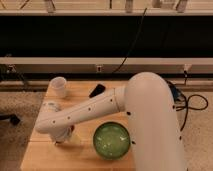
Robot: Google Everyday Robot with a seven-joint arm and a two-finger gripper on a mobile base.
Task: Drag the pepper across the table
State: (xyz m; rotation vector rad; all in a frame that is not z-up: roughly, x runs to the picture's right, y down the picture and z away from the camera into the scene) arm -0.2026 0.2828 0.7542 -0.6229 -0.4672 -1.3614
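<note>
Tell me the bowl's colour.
Green, as the camera view shows: the bowl sits on the table beside the gripper.

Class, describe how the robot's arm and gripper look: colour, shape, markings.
The arm is smooth white casing: a bulky rounded section tapering to a slimmer tube dotted with small dark marks. The gripper, at its tip low over the table, looks whitish.

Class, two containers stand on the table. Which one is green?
The green bowl: wide, shallow, nearest the camera, just right of the gripper, which is down at the tabletop. The other, the white cup, is tall and narrow, farther back on the left.
</note>
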